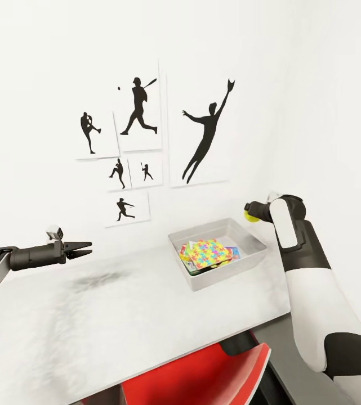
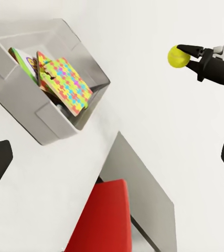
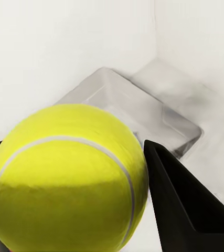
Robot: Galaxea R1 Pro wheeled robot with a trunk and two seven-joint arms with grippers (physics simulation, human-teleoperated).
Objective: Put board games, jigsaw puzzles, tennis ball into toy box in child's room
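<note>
Fuzzy yellow-green tennis ball [image 1: 252, 215], clamped in right gripper [image 1: 252, 214], hangs just beside/above light grey sloped toy box [image 1: 253, 256] rim; left gripper [image 1: 84, 247] spread, w/ nothing in it, farther off.

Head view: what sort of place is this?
Probably a child's room: baseball-player silhouette pictures on the white wall, and a table holding a grey toy box of colourful jigsaw puzzles.

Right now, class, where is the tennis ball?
The tennis ball is held in the right gripper, up in the air just right of the grey toy box on the table.
</note>
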